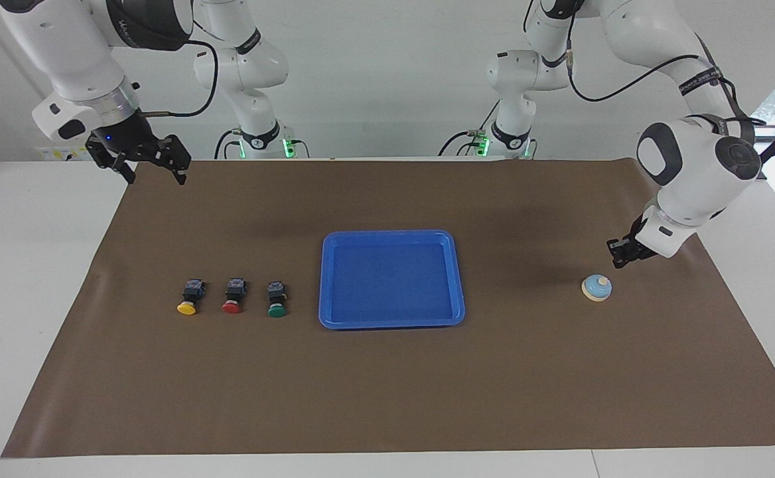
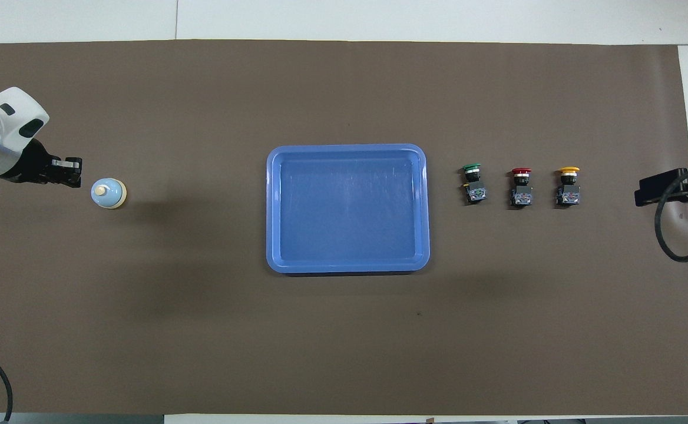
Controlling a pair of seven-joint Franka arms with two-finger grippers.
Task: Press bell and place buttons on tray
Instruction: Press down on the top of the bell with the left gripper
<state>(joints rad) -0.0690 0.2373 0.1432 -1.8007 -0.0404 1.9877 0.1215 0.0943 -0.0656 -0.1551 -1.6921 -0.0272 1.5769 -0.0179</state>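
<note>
Hovering just beside the bell (image 1: 596,287) near the surface's left-arm end, the left tool (image 1: 618,260) was closed, empty; the right tool (image 1: 150,167) waited open at its corner.

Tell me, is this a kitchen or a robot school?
Probably a robot lab. Two white arms reach over a table covered by a brown mat. Laid out neatly are a blue tray, three push buttons and a small bell, like a practice exercise.

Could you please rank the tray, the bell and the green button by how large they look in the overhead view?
1. Tray, by far the largest.
2. Bell and green button look close in size; I would not rank them.
</note>
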